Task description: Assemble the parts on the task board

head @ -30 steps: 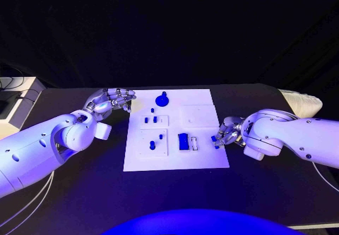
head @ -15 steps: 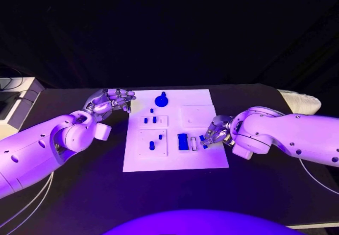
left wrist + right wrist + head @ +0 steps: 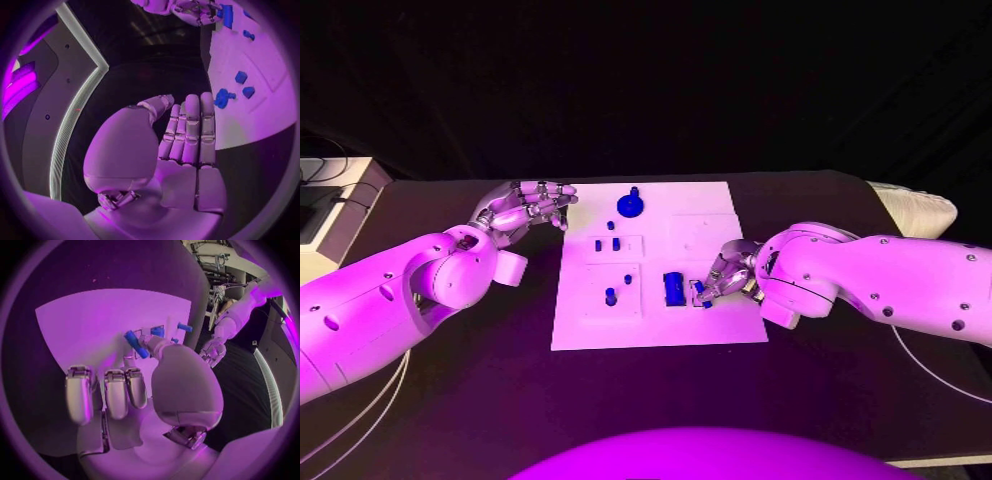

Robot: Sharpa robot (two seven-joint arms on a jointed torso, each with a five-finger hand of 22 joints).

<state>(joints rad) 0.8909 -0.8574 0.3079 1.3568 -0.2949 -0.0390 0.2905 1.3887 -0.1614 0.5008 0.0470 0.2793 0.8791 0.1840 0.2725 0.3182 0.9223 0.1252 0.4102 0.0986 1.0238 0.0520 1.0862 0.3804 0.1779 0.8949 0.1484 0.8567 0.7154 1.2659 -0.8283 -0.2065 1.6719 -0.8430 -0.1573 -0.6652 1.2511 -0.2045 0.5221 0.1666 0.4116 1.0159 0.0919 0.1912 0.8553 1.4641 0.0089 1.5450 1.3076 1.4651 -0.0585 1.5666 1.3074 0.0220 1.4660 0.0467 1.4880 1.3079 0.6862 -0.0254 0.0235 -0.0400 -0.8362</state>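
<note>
1. The right hand (image 3: 728,272) is seen low over the task board (image 3: 718,200), its fingertips closed on a small blue part (image 3: 135,344) pinched between the thumb and a finger; the remaining fingers are curled beside it.
2. Just beside that hand, toward the board's middle, a larger blue block (image 3: 674,288) is set in the board, with a thin white piece next to it.
3. Further out from the right hand, small blue pegs (image 3: 606,244) are seated in raised square panels, and a round blue knob (image 3: 630,206) is placed near the board's far edge.
4. The left hand (image 3: 531,205) is held at the board's far left corner, fingers straight and close together, nothing in it.
5. The board is carried by a black table (image 3: 473,370); the room behind is dark.
6. Whether the pinched part touches the board cannot be told, as the contact point is hidden by the fingers.
</note>
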